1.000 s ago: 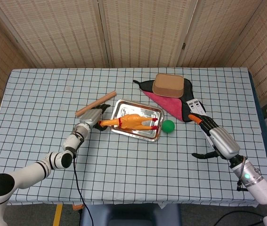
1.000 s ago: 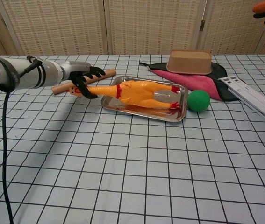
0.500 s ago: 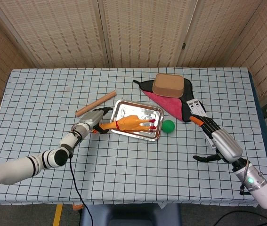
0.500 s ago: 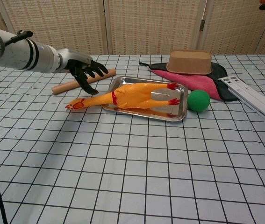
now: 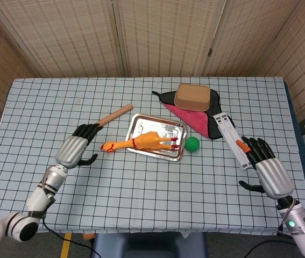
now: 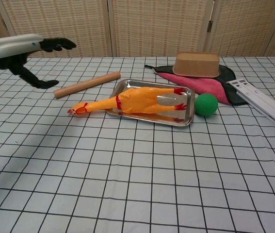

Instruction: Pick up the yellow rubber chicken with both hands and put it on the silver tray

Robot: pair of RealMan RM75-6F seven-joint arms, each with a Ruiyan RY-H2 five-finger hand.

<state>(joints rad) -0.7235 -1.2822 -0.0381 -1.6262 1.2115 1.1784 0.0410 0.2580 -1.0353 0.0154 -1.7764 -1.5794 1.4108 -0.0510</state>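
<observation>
Head view: the left hand (image 5: 77, 150) is being shown pulled back toward the near left, well apart from the yellow rubber chicken (image 5: 141, 142); half a second ago it was just beside the chicken's head. Its fingers are being held spread, with nothing gripped. The right hand (image 5: 267, 169) is also being shown lower and nearer than before, fingers spread and empty, beside the long white flat remote-like bar (image 5: 231, 133). The chicken is lying unmoved since the earlier frame: body and red feet inside the shiny rectangular silver metal tray (image 5: 178, 130), neck and head sticking out over the left rim onto the black-grid white tablecloth (image 5: 157, 199). A smooth round green ball (image 5: 192, 143) is sitting just right of the tray. A wooden cylindrical dowel (image 5: 115, 114) is lying diagonally to the tray's left. A tan oval cardboard bowl (image 5: 192, 97) is resting upside down on pink and black folded cloths (image 5: 190, 116).

Chest view: only the left hand (image 6: 28, 53) is being seen, raised at far left, further from the chicken (image 6: 137, 100) than before, fingers apart and holding nothing. The chicken is being shown glossy and elongated, its beak on the cloth left of the tray (image 6: 189, 110). The ball (image 6: 206, 104), dowel (image 6: 86, 84) and bowl (image 6: 196, 64) are unchanged.
</observation>
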